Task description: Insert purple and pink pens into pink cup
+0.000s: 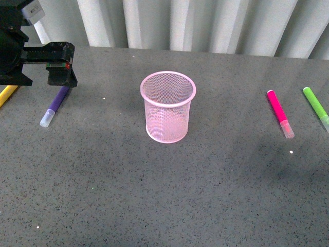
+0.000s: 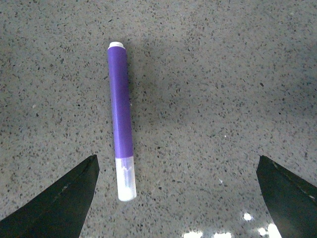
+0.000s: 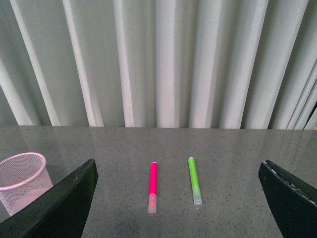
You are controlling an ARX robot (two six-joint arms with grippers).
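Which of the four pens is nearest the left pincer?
The purple pen, beneath the left pincer, left of the pink cup; the pink pen and lime-green pen lie far right, the yellow pen further left.

Spotted left end effector [image 1: 60, 77] at upper left of front view: black body, small red mark on one side, white part further up the wrist. Held above the surface [image 1: 164, 195], not touching it. From left wrist camera, pointed nearly straight down; two dark fingers [image 2: 54, 206] spread wide, gripping nothing. From right wrist camera, right end effector [image 3: 178, 208] aimed roughly level, forward over the surface; fingers likewise spread wide, holding nothing. Both pairs of fingertips dark and wedge-shaped, only the tips in frame.
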